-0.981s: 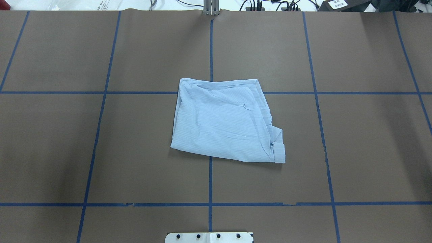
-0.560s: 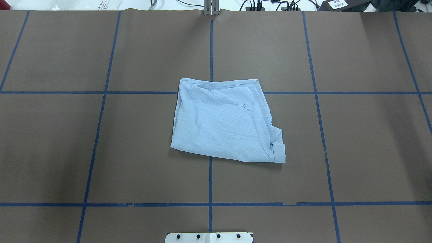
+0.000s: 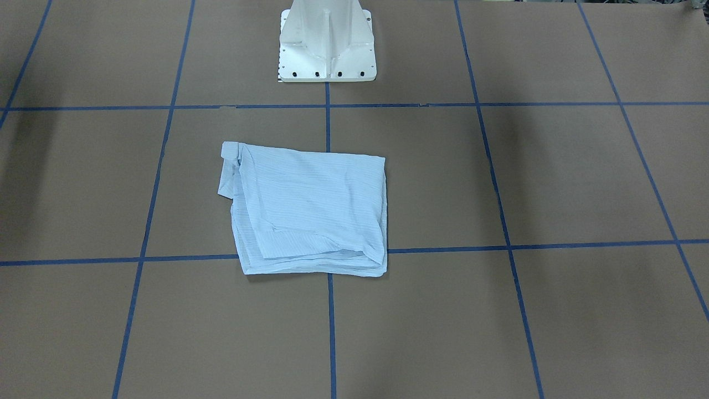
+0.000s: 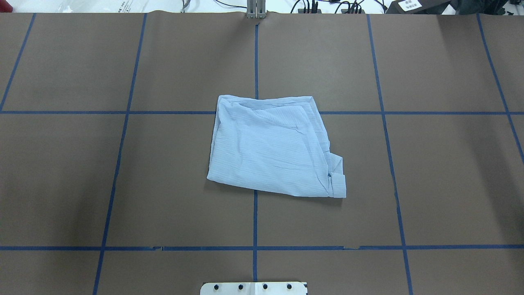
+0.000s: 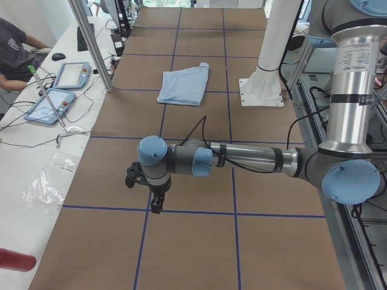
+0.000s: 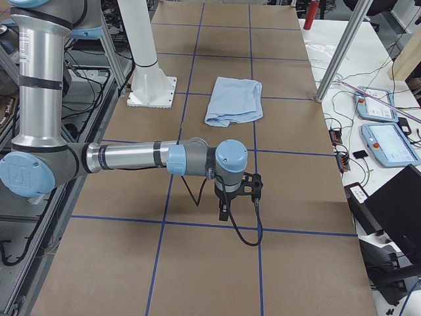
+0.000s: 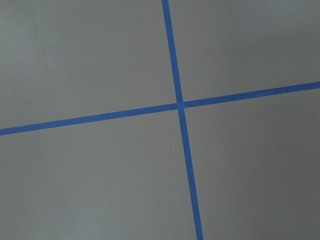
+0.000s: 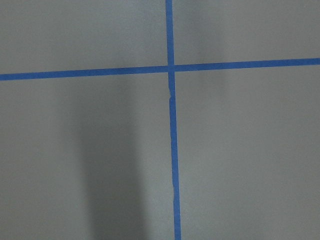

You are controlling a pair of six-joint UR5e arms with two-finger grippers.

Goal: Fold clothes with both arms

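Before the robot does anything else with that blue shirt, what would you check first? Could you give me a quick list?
1. Shirt folded and lying flat mid-table: ok.
2. Edges neat: not ok; a flap sticks out at the corner on the robot's near right.
3. Arms clear of the cloth: ok; left pincer and right pincer hang over bare table at opposite ends.
4. Pincers open or shut: cannot tell; only side views show them.
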